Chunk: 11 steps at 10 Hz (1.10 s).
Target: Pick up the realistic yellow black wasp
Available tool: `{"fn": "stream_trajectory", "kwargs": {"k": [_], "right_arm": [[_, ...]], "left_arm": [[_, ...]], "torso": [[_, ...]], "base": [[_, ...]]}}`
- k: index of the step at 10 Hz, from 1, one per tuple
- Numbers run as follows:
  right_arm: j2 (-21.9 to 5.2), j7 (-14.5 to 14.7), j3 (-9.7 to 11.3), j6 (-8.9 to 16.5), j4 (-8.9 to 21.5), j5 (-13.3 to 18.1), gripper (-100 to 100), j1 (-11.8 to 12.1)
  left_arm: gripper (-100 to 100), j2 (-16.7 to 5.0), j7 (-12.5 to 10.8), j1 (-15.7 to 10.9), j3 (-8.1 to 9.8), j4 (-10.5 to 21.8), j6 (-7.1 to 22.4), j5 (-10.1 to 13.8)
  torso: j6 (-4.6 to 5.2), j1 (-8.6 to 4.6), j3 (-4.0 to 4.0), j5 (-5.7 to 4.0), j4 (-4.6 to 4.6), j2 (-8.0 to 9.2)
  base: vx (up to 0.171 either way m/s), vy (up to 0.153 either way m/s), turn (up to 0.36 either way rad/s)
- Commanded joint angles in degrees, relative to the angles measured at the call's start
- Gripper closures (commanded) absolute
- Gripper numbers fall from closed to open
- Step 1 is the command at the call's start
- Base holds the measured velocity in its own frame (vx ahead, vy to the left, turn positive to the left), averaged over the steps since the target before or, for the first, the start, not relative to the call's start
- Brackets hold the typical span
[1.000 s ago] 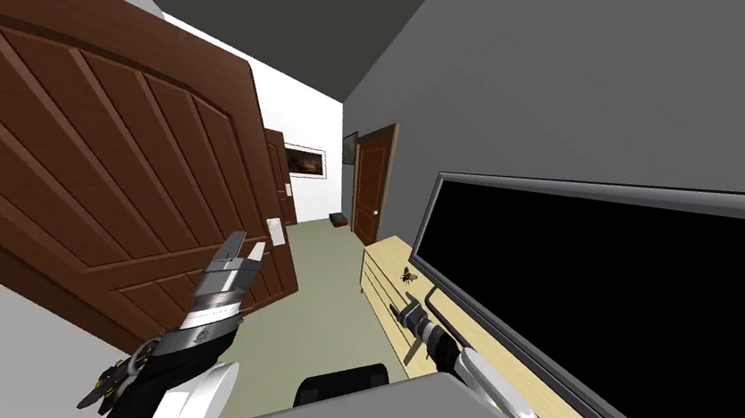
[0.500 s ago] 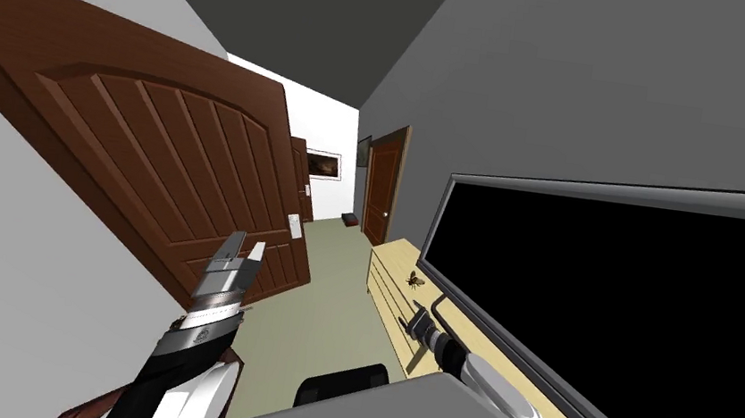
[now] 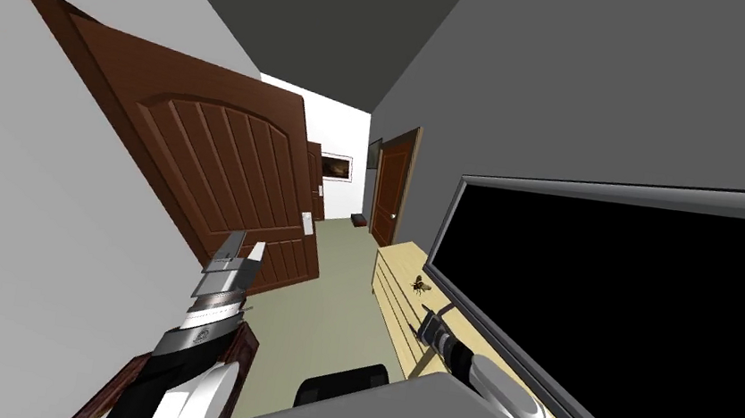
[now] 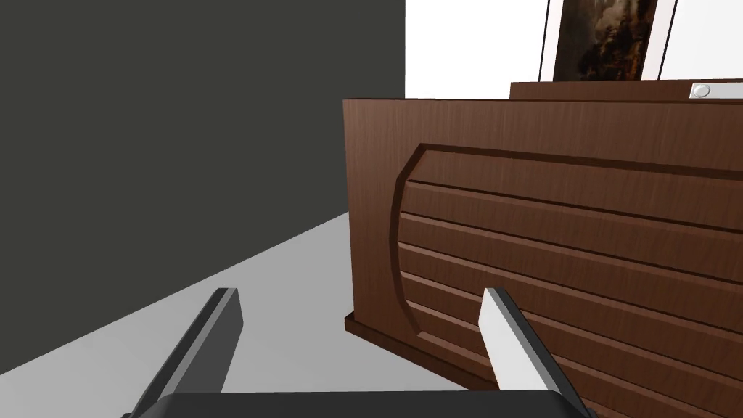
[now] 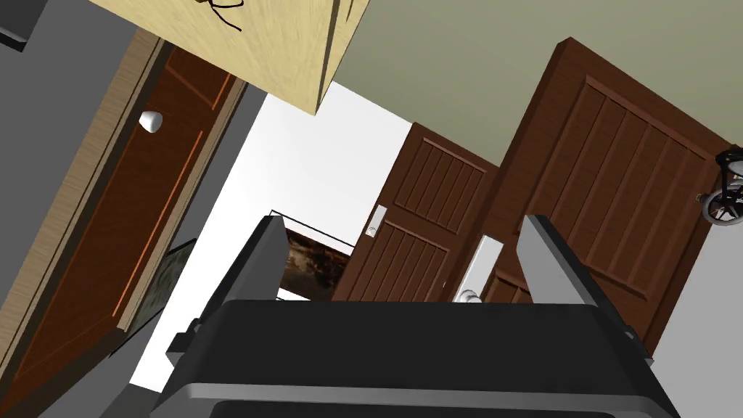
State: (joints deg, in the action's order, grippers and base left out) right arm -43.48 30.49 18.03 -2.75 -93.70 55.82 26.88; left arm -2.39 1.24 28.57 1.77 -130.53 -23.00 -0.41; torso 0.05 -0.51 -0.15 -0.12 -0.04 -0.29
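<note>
Looks like I'd swung round over the last second, because the brown panelled door [image 3: 223, 164] had slid slightly to the right and looked smaller, while both arms sat about where they were. The wasp [image 3: 419, 285] was on the light wood tabletop [image 3: 404, 266], right up by the lower corner of the big black TV screen [image 3: 620, 297], and it was so tiny from the head camera that I could only make out a dark speck with legs, no stripes. The right wrist camera cut it off at the edge too, just thin black legs on pale wood. The right end effector [image 3: 432, 320] hung over the tabletop near the wasp but not touching it, fingers spread with nothing between them. The left end effector [image 3: 246, 241] was out in front of the door, well away from the wasp, also released and empty. The cabinet front [image 3: 385, 303] under the tabletop had lines like drawer fronts, all flush, so whatever's inside was hidden. Way down by the far door [image 3: 392, 186] sat a small dark box [image 3: 360, 217], too small to tell what it was. Some little wheeled thing [image 5: 725, 199] was clipped by the right wrist camera's edge, no clue what.
</note>
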Motion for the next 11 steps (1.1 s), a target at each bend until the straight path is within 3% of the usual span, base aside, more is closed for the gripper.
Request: {"fn": "stream_trajectory", "kwargs": {"k": [1,5,8,11], "right_arm": [[0.53,1.46,-0.45,-0.07,1.73,1.07,-100,-0.12],[-2.22,5.88,-0.11,2.89,6.76,4.65,-100,-1.04],[-2.98,7.26,-0.04,3.78,8.81,5.6,-100,-1.34],[-4.69,11.0,0.17,6.1,13.33,7.78,-100,-2.15]], "left_arm": [[0,0.0,0.0,0.0,0.0,0.0,0.0,0.0],[0,0.0,0.0,0.01,0.0,0.0,0.0,0.0],[0,0.0,0.0,0.01,0.01,0.0,0.0,0.0],[0,0.0,0.0,0.01,0.01,0.0,0.0,0.0]], "torso": [[0.0,0.0,0.0,0.0,0.0,0.0],[0.03,0.01,0.0,0.0,0.0,0.0],[0.05,-0.07,-0.06,-0.02,-0.02,-0.11],[0.03,-0.06,-0.09,-0.02,-0.03,-0.16]], "base": [[-0.019,-0.057,0.101],[-0.02,-0.062,0.213],[0.002,-0.072,0.131],[0.011,-0.076,0.232]]}}
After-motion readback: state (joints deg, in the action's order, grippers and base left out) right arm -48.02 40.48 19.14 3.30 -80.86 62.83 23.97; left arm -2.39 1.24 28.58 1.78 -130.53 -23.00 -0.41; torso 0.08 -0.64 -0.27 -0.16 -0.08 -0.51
